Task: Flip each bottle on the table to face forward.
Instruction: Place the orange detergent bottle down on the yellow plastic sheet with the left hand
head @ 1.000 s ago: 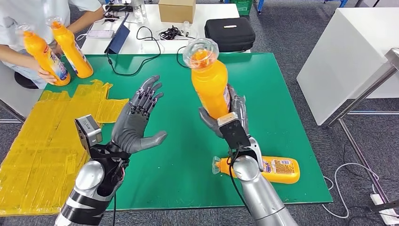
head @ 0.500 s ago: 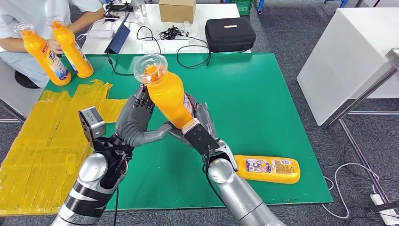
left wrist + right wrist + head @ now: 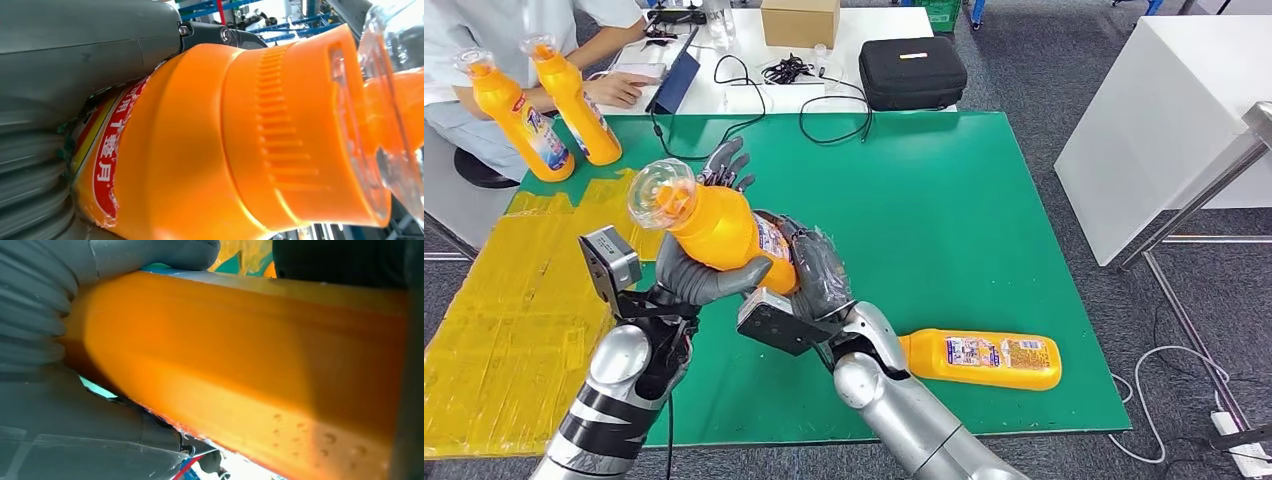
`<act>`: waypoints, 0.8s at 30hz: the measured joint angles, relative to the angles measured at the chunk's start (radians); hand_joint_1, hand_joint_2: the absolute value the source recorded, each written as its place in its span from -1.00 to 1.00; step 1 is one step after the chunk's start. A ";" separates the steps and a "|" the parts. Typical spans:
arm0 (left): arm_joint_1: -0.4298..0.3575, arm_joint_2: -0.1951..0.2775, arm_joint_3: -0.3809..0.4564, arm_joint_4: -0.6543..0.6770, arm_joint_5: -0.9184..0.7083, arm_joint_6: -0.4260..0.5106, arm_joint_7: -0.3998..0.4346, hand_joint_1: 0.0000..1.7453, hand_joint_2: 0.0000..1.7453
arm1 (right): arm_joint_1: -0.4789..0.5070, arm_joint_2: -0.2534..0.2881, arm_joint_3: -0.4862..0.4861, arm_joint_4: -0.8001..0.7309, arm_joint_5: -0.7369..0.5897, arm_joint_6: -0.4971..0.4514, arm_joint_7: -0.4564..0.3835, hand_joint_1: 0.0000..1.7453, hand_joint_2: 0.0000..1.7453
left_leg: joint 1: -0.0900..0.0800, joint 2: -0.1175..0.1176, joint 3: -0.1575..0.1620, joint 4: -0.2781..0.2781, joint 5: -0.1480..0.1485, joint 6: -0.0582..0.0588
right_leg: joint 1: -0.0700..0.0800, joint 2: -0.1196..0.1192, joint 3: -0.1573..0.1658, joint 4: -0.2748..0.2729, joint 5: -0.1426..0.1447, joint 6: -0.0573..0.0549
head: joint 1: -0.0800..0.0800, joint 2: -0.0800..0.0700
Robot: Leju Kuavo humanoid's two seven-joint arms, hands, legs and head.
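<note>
**Now both hands on one bottle**

Above the green mat (image 3: pixel 984 200), the right hand (image 3: pixel 816 272) wraps the lower body of an orange bottle (image 3: pixel 724 228), and the left hand (image 3: pixel 702 272) cups it from beneath, thumb across its front. Its clear cap points up and away from the right hand. A second bottle (image 3: pixel 982 360) lies flat beside the right forearm.

Orange bottle (image 3: pixel 724 228) tilted in mid-air — another bottle (image 3: pixel 984 359) lying flat on mat.
</note>
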 joint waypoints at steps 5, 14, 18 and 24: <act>0.010 0.000 0.009 0.000 -0.001 0.000 0.000 -1.00 1.00 | -0.008 -0.001 0.014 0.016 0.005 -0.006 0.002 1.00 1.00 | 0.000 0.000 0.000 0.000 0.000 0.000 | 0.000 0.000 0.000 0.000 0.000 0.000 | 0.000 0.000; 0.017 0.000 0.016 0.000 -0.001 0.000 0.000 -1.00 1.00 | -0.015 -0.003 0.023 0.031 0.008 -0.006 0.002 1.00 1.00 | 0.000 0.000 0.000 0.000 0.000 0.000 | 0.000 0.000 -0.001 0.000 0.000 0.000 | 0.000 0.000; 0.018 0.000 0.017 0.000 -0.001 0.000 0.000 -1.00 1.00 | -0.017 -0.003 0.024 0.034 0.008 -0.007 0.002 1.00 1.00 | 0.000 0.000 0.000 0.000 0.000 0.000 | 0.000 0.000 -0.001 0.000 0.000 0.000 | 0.000 0.000; 0.018 0.000 0.017 0.001 -0.002 0.000 0.000 -1.00 1.00 | -0.018 -0.003 0.025 0.037 0.008 -0.006 0.003 1.00 1.00 | 0.000 0.000 0.000 0.000 0.000 0.000 | 0.000 0.000 -0.001 0.000 0.000 0.000 | 0.000 0.000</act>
